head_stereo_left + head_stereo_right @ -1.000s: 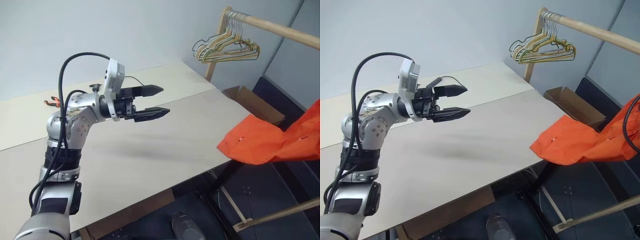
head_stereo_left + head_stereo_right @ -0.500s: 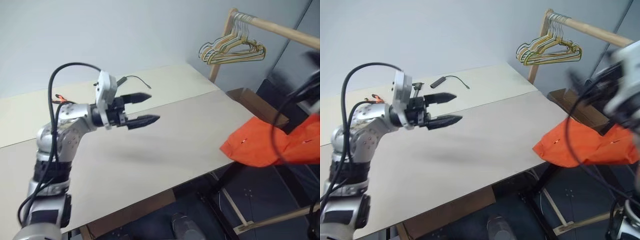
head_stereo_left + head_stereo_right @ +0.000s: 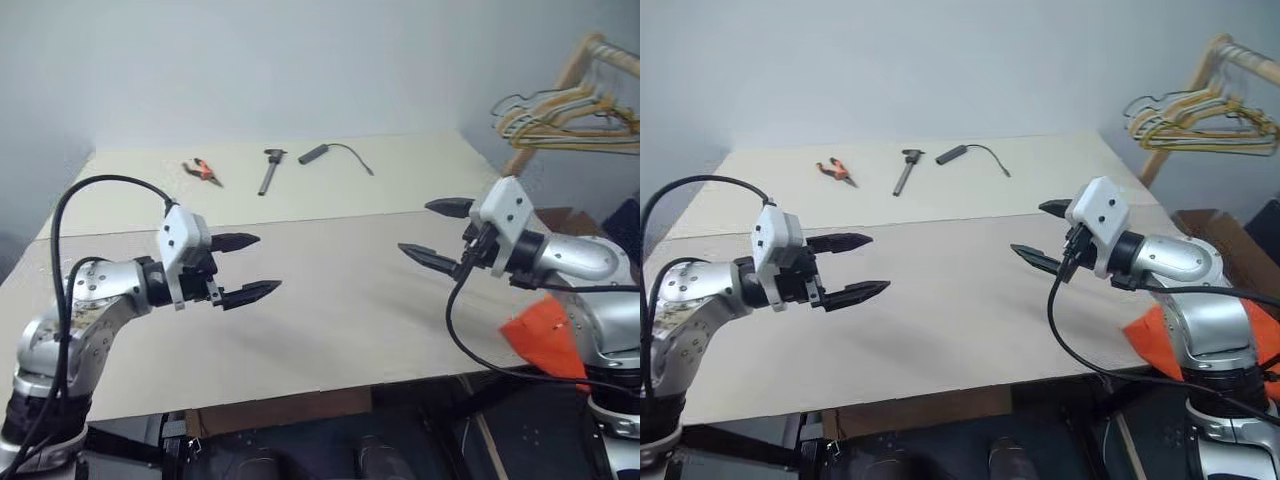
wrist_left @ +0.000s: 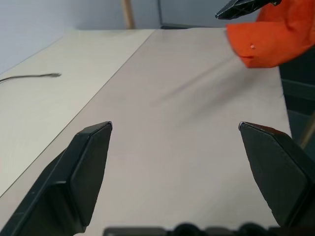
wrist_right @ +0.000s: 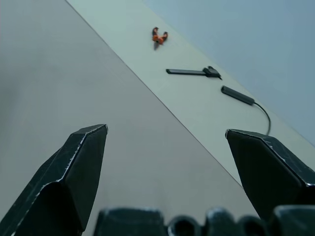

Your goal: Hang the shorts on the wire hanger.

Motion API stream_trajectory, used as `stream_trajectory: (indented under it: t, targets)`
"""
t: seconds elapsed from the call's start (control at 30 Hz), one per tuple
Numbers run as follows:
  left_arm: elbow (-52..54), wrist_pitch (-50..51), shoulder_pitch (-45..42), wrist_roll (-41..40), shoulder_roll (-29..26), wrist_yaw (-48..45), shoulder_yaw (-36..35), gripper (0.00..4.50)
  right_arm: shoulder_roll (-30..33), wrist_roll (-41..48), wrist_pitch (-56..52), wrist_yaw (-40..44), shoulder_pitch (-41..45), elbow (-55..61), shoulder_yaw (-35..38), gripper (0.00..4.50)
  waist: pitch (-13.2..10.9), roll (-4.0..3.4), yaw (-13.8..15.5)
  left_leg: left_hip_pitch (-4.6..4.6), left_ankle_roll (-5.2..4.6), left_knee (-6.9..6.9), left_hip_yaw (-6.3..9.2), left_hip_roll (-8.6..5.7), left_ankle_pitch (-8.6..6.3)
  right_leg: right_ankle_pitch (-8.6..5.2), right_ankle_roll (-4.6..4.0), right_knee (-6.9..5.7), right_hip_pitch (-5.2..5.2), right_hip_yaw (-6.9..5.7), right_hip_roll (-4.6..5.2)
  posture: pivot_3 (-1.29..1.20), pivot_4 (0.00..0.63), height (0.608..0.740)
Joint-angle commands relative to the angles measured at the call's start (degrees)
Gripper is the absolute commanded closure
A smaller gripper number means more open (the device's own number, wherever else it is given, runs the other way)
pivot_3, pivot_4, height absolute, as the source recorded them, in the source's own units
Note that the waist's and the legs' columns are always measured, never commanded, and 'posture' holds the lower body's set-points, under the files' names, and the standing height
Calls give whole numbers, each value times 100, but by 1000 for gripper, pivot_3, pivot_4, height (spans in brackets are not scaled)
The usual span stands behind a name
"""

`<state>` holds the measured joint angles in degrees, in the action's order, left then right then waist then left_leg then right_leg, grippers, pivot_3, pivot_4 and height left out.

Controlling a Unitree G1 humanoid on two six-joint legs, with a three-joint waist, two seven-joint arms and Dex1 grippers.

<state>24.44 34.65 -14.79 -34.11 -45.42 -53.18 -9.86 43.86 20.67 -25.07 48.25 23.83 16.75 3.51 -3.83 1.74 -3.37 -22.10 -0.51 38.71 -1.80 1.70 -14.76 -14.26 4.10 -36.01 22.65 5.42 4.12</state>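
Note:
The bright orange shorts [image 3: 543, 335] hang off the table's right front edge, partly hidden behind my right arm; they also show in the left wrist view [image 4: 275, 37]. My right gripper [image 3: 415, 228] hovers open and empty above the table, to the left of the shorts and apart from them. My left gripper [image 3: 266, 264] is open and empty too, held over the table's left half and pointing toward the right one. The two grippers face each other across a bare stretch of table [image 3: 330, 300]. The wire hanger is on the wooden rail at the far right.
A bunch of yellowish and dark hangers [image 3: 562, 112] hangs on a wooden rail at the far right. Along the table's far side lie orange pliers [image 3: 203, 171], a black tool [image 3: 268, 172] and a black cable with a cylindrical end [image 3: 316, 153].
The camera has swung left. My right arm has come into view and swept left over the table, away from the shorts. My left gripper has sunk and drawn back to the left.

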Motion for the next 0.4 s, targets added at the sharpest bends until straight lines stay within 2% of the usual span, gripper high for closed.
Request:
stream_trajectory:
  t: [0.03, 0.17, 0.4]
  targets:
    - [253, 30, -4, -113, -48, 140, -182, 0, 26, -94, 231, 16, -81, 142, 53, 17, 0, 0, 169, -5, 0, 0, -13, 1, 0, -1, -6, -1, 6, -7, -1, 58, 51, 740]
    - [176, 30, -68, -100, -39, 147, -134, 0, 60, -127, 205, -15, -141, 220, 73, 17, 0, 1, 345, -22, 1, 5, -27, 10, 1, 2, -22, -8, 28, -9, -12, 52, 50, 740]
    - [61, -69, -147, 29, -18, 120, 13, 0, 103, -148, 132, -44, -305, 401, 137, 17, 0, 1, 346, -20, 4, 9, -28, 28, 3, 11, -38, -9, 29, -6, -39, 30, 48, 740]
